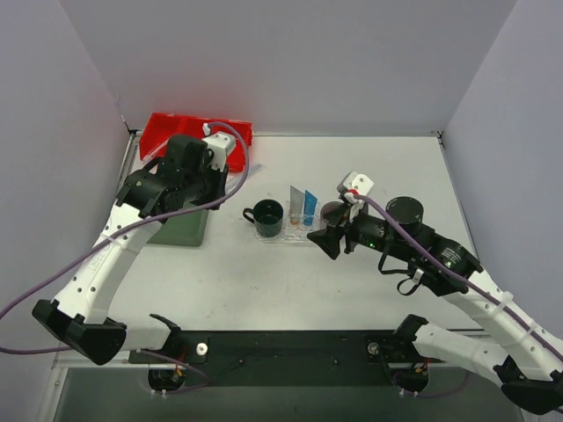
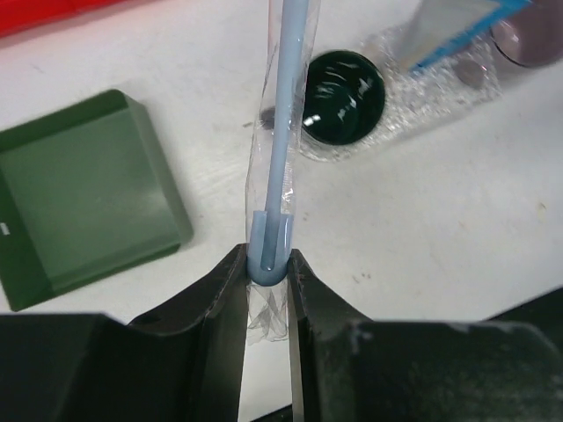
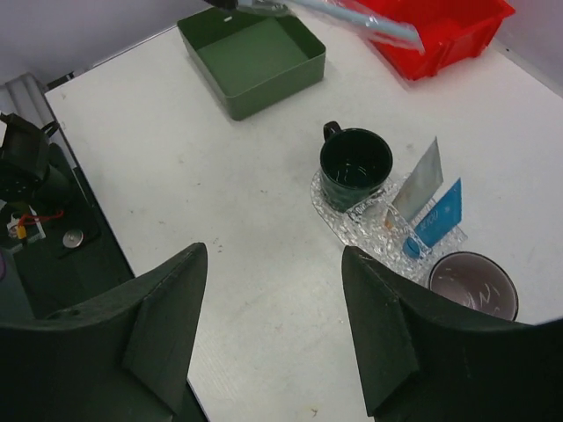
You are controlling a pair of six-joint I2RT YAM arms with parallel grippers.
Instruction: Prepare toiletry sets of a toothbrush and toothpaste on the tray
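Note:
My left gripper (image 2: 268,268) is shut on the end of a pale blue toothbrush (image 2: 286,105) in a clear wrapper. It holds the toothbrush in the air between the green tray and the clear tray; the brush also shows in the right wrist view (image 3: 374,24). The clear bumpy tray (image 1: 286,236) carries a dark green mug (image 1: 266,217), a white-grey toothpaste (image 3: 419,180), a blue toothpaste (image 3: 437,220) and a dark purplish cup (image 3: 472,286). My right gripper (image 3: 273,325) is open and empty, above the table just near the tray. A second toothbrush shows at the left side of the red bin.
A dark green square tray (image 1: 180,227) lies left of the mug, under my left arm. A red bin (image 1: 195,132) stands at the back left. Grey walls close in the table on three sides.

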